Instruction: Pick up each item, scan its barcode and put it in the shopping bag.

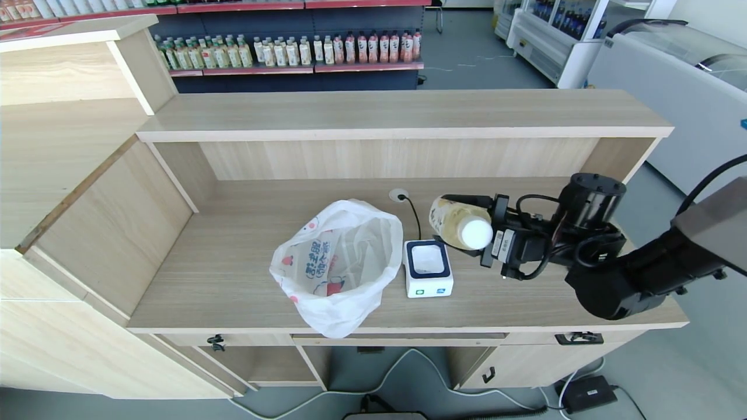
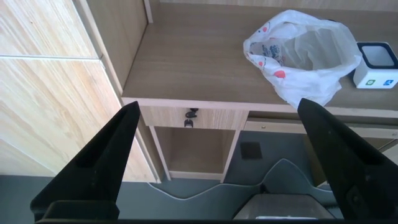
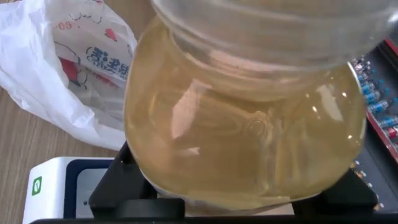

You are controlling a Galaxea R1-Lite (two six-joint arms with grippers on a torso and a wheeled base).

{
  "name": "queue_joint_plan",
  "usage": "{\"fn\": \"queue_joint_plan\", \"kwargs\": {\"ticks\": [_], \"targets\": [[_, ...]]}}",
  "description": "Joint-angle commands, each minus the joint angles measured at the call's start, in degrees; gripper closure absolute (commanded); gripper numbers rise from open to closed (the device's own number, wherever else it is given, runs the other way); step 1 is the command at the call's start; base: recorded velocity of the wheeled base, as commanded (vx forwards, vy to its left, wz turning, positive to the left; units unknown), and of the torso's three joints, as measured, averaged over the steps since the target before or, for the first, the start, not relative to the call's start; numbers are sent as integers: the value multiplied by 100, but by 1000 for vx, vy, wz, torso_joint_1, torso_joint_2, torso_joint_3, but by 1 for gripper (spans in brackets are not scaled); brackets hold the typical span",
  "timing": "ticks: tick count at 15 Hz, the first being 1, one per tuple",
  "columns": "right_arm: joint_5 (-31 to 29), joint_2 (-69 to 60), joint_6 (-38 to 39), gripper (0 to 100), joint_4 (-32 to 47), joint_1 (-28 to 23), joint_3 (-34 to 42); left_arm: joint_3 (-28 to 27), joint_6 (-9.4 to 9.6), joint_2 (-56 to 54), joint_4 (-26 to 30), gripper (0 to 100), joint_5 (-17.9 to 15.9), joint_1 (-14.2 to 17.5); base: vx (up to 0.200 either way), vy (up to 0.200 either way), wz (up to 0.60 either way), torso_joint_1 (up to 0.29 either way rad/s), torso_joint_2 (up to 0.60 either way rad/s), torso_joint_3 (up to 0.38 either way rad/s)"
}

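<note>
Amber bottle [image 1: 458, 223] lies sideways, clamped in our right gripper [image 1: 454, 221] near the scanner [image 1: 429, 268], which stands beside the open shopping bag [image 1: 332, 262]. Our left gripper [image 2: 217, 106] gapes before the counter [image 1: 233, 262]. We cannot see the bottle's barcode.

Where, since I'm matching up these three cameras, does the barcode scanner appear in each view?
Head view: scanner on the counter, between the shopping bag and the bottle.
Left wrist view: scanner just past the bag, cut by the picture's edge.
Right wrist view: scanner's corner beneath the bottle, near the bag.
Shared landmark: the shopping bag, next to the scanner in all three.
</note>
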Motion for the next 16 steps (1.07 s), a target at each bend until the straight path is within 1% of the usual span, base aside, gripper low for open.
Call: {"fn": "queue_joint_plan", "kwargs": {"ticks": [1, 5, 8, 10, 12, 13, 15, 16], "targets": [[15, -48, 2, 100, -4, 6, 169, 1, -4, -2, -1, 0, 1, 1, 0, 0, 0, 0, 0, 0], [-2, -496, 336, 100, 102, -143, 406, 1, -4, -2, -1, 0, 1, 1, 0, 0, 0, 0, 0, 0], [94, -892, 257, 100, 84, -635, 582, 1, -4, -2, -1, 0, 1, 1, 0, 0, 0, 0, 0, 0], [156, -1032, 204, 100, 84, -846, 547, 1, -4, -2, -1, 0, 1, 1, 0, 0, 0, 0, 0, 0], [156, -1085, 90, 100, 137, -943, 591, 1, -4, -2, -1, 0, 1, 1, 0, 0, 600, 0, 0, -2], [156, -1059, -112, 100, 172, -952, 591, 1, -4, -2, -1, 0, 1, 1, 0, 0, 600, -7, 2, -2], [341, -795, -402, 100, 269, -961, 538, 1, -4, -2, -1, 0, 1, 1, 0, 0, 600, 2, 2, 2], [384, -602, -507, 100, 260, -1040, 442, 1, -4, -2, -1, 0, 1, 1, 0, 0, 0, 0, 0, 0]]}}
